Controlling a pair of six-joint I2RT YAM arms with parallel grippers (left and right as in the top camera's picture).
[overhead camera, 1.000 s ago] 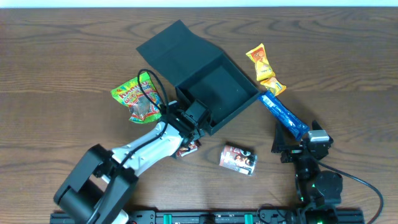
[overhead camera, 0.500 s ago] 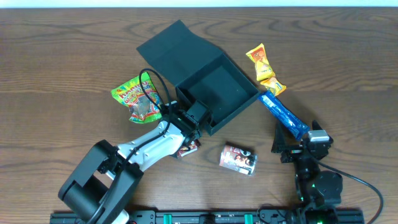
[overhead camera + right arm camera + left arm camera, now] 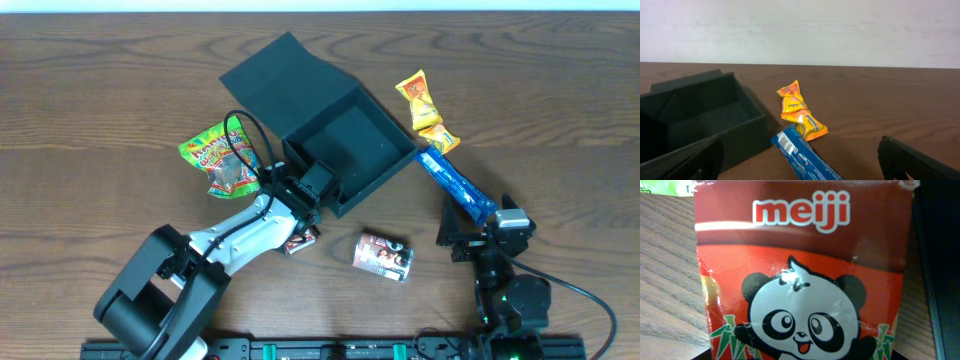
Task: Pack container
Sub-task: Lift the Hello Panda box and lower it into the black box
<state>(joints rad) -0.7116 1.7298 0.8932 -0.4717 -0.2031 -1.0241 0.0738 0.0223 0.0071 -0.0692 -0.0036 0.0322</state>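
Note:
The container [image 3: 372, 187] is a dark square box lying open at mid-table, its flap lid [image 3: 280, 80] folded back to the far left. It also shows in the right wrist view [image 3: 715, 117] and at the right edge of the left wrist view [image 3: 942, 280]. A red Meiji panda packet [image 3: 303, 239] lies just in front of the box and fills the left wrist view [image 3: 805, 280]. My left gripper [image 3: 305, 215] is down on it, fingertips [image 3: 802, 356] barely visible at the packet's lower corners. My right gripper [image 3: 478, 232] is open and empty at the front right [image 3: 800, 167].
A green gummy packet [image 3: 220, 160] lies left of the box. A yellow snack packet [image 3: 425, 110] and a blue bar [image 3: 455, 185] lie right of it, just ahead of my right gripper. A small dark red packet [image 3: 383, 256] lies in front.
The left arm shifted very slightly a second ago and has held still since. My left gripper's fingers have been closing. Nothing else has moved.

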